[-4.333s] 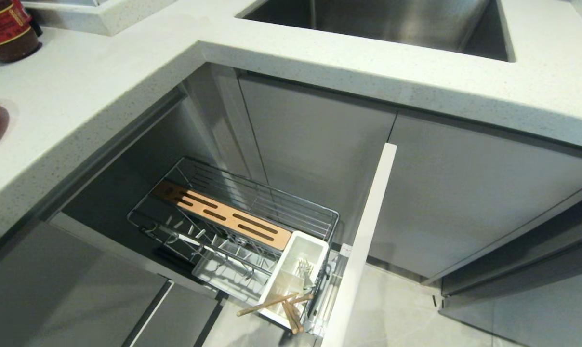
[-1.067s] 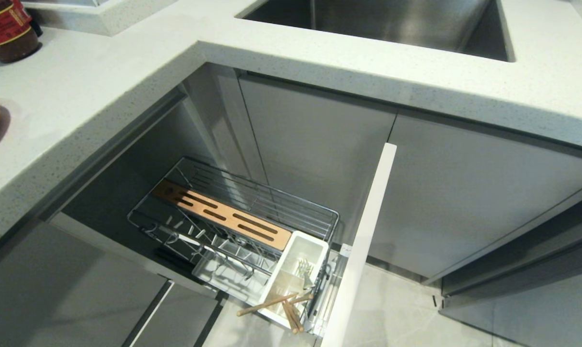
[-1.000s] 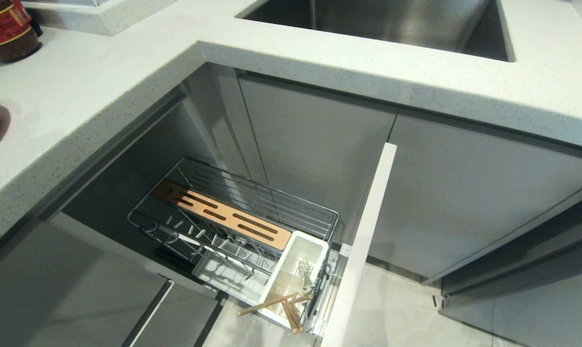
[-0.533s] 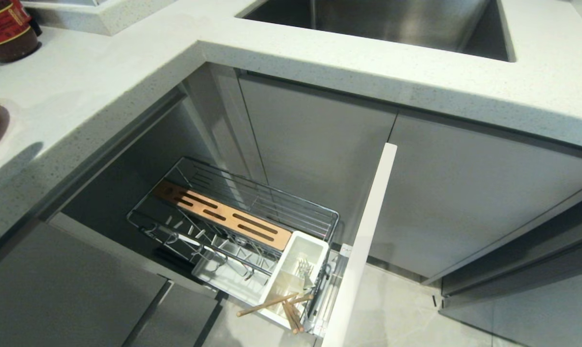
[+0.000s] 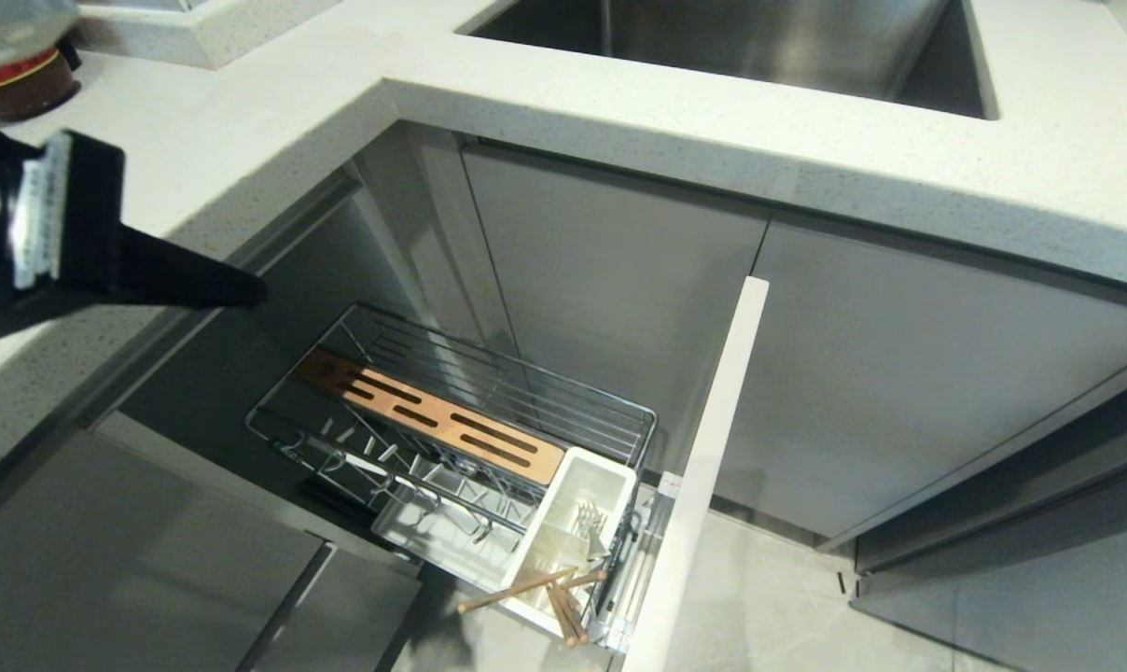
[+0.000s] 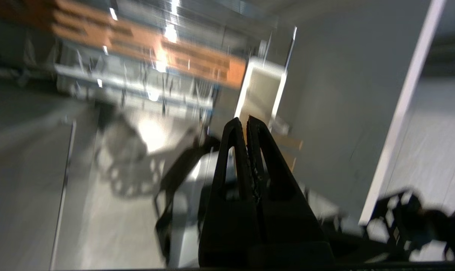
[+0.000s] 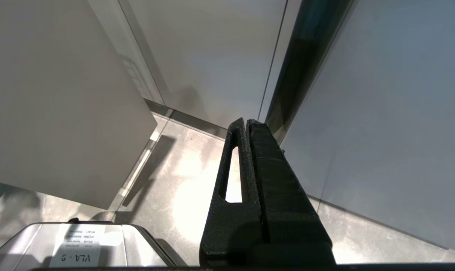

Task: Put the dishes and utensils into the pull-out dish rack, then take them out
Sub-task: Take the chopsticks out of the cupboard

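The pull-out dish rack (image 5: 563,411) stands drawn out below the counter, with its slotted wood strip (image 5: 433,420), white cutlery cup (image 5: 610,485) and tall white front panel (image 5: 713,448). The wooden chopsticks (image 5: 526,588) lie slanted across the near end of the cup. My left gripper (image 5: 257,291) reaches in from the left, above the counter's edge and higher than the rack, shut on nothing. In the blurred left wrist view it (image 6: 245,120) points toward the cup (image 6: 263,90) and the chopsticks (image 6: 291,145). The dishes are hidden. I cannot make out a spoon.
A steel sink (image 5: 731,47) is set in the speckled white countertop (image 5: 246,140), and a dark sauce bottle (image 5: 13,79) stands far left. Grey cabinet doors (image 5: 899,373) flank the rack. My right gripper (image 7: 246,122) hangs shut over the floor (image 7: 182,180).
My left arm has swung into the head view from the left, over the counter edge, and now covers the pink dish that showed at the left edge. The rack and chopsticks have not moved.
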### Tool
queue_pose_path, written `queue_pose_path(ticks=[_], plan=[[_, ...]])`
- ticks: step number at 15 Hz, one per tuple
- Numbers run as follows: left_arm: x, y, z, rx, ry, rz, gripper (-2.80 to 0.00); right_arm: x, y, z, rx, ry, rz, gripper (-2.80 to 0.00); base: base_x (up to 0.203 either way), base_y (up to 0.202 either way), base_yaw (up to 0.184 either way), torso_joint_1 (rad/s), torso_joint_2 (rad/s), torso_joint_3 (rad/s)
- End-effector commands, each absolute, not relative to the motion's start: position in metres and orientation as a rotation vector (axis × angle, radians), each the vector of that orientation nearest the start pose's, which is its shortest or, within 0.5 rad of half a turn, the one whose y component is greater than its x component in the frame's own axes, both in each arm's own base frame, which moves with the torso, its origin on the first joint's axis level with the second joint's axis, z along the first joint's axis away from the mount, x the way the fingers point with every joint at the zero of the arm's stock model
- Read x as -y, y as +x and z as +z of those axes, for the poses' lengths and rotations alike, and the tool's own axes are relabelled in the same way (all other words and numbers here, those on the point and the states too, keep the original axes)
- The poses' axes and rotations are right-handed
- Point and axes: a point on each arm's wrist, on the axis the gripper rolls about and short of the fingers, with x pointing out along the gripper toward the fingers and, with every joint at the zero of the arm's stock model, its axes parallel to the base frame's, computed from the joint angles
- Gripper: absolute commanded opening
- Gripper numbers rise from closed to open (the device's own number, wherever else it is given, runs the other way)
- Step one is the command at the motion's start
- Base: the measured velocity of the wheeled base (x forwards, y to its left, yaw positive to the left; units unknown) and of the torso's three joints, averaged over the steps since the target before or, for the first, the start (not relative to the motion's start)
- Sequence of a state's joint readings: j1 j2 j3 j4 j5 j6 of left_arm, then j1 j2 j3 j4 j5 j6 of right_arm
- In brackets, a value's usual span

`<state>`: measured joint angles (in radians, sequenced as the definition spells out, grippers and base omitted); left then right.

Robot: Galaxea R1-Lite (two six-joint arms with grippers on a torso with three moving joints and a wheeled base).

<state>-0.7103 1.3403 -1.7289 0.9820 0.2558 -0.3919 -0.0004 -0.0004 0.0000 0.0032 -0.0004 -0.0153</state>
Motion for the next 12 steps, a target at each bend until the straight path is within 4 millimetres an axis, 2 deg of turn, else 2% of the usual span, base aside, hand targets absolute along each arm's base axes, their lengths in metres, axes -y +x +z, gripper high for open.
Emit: queue_pose_path(ticks=[1,7,12], plan=[[0.115,0.132,0.352,-0.741,-0.016,-0.326,-2.8,0.0,-0.023,0.075,-0.003,-0.015,-0.002,-2.8,0.0,0.0,0.0,0.0,0.0,0.0],[0.168,0.157,0.304,-1.108,0.047,-0.409,-2.8,0.0,-0.023,0.075,-0.003,-0.015,-0.002,-2.8,0.0,0.0,0.0,0.0,0.0,0.0],[0.186,0.18,0.271,-1.306,0.148,-0.329,-2.8,0.0,-0.023,0.075,-0.003,-0.015,0.0,-2.8,0.0,0.0,0.0,0.0,0.0,0.0]])
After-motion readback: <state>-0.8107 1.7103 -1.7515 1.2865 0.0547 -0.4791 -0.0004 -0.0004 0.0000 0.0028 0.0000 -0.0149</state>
